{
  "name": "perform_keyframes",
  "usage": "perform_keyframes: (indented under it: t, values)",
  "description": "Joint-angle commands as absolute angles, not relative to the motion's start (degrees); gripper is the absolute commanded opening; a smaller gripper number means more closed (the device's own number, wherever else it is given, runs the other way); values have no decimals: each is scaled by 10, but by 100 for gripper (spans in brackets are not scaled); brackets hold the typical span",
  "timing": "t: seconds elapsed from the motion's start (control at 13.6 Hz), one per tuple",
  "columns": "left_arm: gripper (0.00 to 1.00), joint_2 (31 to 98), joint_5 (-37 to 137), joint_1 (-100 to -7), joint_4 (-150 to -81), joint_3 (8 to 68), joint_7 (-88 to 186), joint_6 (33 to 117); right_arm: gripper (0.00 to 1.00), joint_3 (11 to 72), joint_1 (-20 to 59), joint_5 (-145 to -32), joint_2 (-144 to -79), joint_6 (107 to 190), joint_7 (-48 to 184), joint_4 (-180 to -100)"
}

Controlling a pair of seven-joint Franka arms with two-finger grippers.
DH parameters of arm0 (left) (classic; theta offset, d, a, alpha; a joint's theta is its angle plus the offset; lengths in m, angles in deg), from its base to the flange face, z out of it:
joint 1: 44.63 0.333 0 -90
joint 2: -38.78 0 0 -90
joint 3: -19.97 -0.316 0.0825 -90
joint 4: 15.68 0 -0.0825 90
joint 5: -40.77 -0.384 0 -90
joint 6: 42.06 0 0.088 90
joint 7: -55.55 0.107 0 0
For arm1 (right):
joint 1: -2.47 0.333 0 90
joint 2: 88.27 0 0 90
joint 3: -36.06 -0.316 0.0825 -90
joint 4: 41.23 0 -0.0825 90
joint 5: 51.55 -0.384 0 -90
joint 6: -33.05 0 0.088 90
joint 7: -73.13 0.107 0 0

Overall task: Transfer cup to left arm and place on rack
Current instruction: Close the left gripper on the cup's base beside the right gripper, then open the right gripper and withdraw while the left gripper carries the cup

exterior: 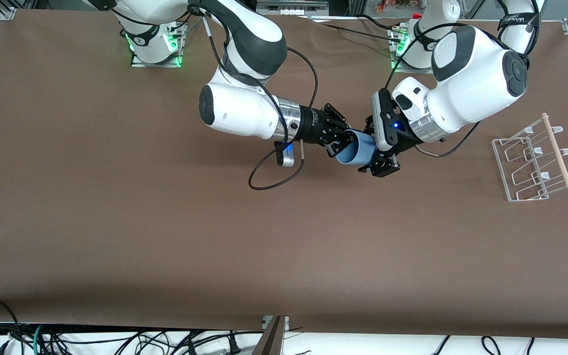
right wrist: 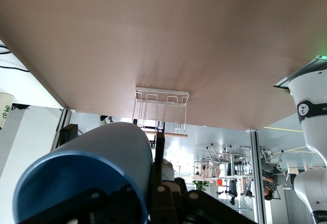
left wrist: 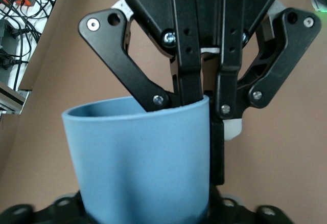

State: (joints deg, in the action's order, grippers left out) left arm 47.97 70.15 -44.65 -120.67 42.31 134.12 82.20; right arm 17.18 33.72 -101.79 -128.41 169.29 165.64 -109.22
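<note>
Clamped on cup above bench: right gripper; open at cup rim: left gripper; cup base hidden; rack well apart.

- Even, bright overhead light falls on the brown table; nothing looks dim.
- Soft, faint shadows lie under both arms, darkest just below the left gripper and right gripper.
- Mild glare sits on the white arm shells above the grippers.
- In the left wrist view the cup close to the lens is slightly soft.
- The right wrist view's background past the rack is bright and washed.
</note>
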Motion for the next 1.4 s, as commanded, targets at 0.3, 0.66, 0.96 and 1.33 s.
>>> perform_keyframes:
  t: [0.3,0.66,0.96,1.33]
  values:
    - [0,467,718,-438,-1219,426,1338,819,58,172,338,-1026,-1283,1697,1660,-1069]
    - [0,467,718,-437,-1218,425,1338,817,100,179,265,-1024,-1270,1582,1660,-1034]
    - [0,469,708,-433,-1195,389,1336,758,100,179,171,-1014,-1236,1485,1649,-1034]
    - [0,470,628,-421,-1191,349,1326,714,100,227,136,-923,-1168,1350,1550,-1056]
